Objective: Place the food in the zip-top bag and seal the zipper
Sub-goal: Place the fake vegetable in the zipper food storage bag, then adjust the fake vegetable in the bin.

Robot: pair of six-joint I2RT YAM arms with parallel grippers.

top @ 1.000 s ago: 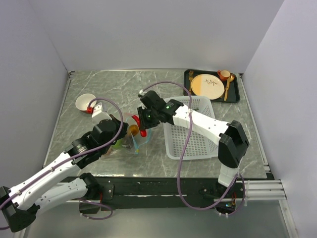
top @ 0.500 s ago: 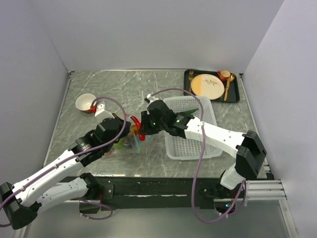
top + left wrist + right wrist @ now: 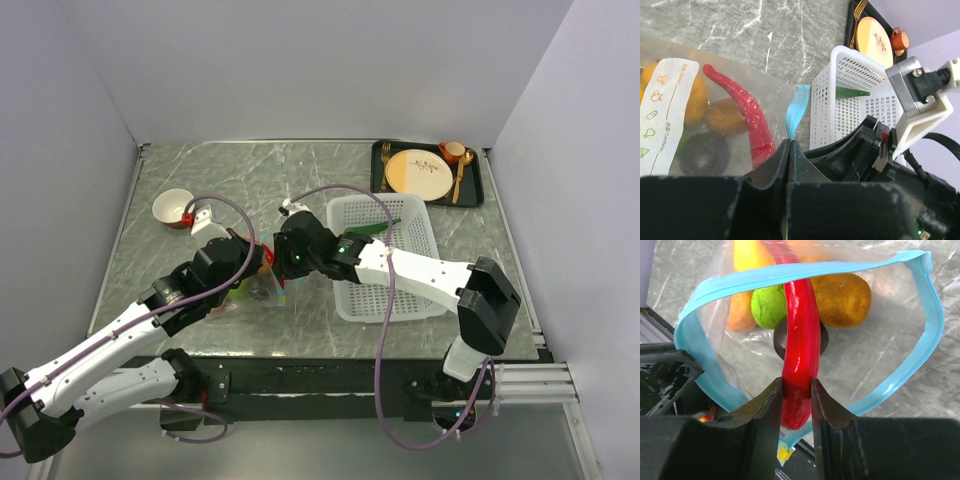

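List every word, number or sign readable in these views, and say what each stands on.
"内容/Content:" runs along the white label on the zip-top bag, in the left wrist view.
"日期:" sits at that label's top end, small and barely legible.
Small food icons, no words, run down the same label.
The tan plate has a brown sprig drawing, no letters.
Nothing else is readable.

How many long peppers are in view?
2. The red pepper is in the right pincer, partly inside the zip-top bag; the green pepper lies in the white basket. More may be hidden.
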